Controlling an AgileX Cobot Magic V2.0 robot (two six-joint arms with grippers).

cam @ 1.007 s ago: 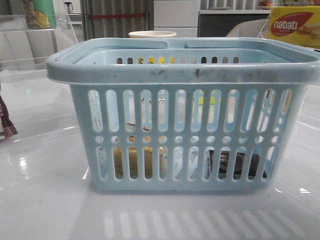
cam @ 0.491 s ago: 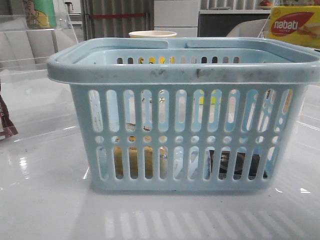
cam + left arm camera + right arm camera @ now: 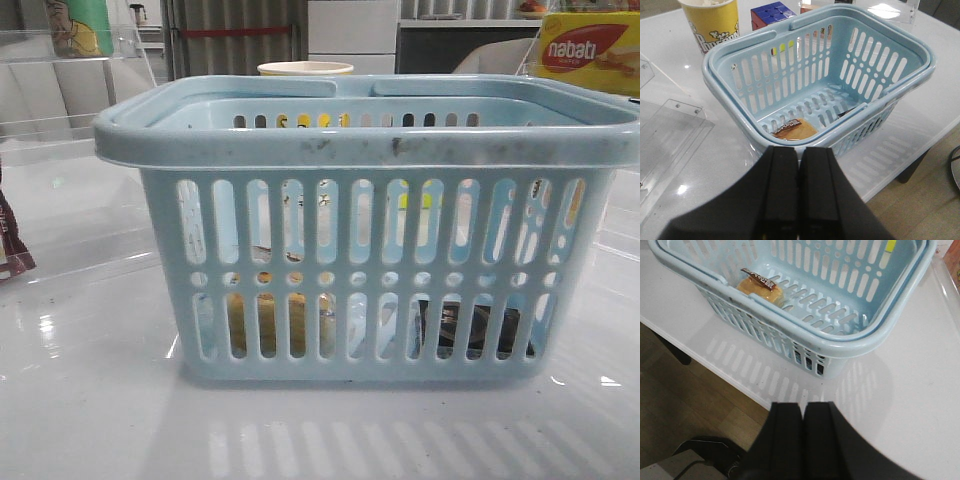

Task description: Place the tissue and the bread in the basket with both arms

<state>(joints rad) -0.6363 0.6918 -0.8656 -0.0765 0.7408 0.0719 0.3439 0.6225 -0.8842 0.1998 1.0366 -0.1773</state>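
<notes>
Bread point(image 3: 794, 129) and dark tissue point(image 3: 470, 328) lie inside basket point(image 3: 370, 150): bread at 7 o'clock, tissue at 5. Left gripper point(image 3: 799, 192) and right gripper point(image 3: 802, 435) pressed together, empty. "nabati" box point(image 3: 588, 50) at 1 o'clock; popcorn cup point(image 3: 711, 22) behind basket.

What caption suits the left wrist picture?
Closed left gripper poised above the light blue basket, bread already lying on its floor.
</notes>
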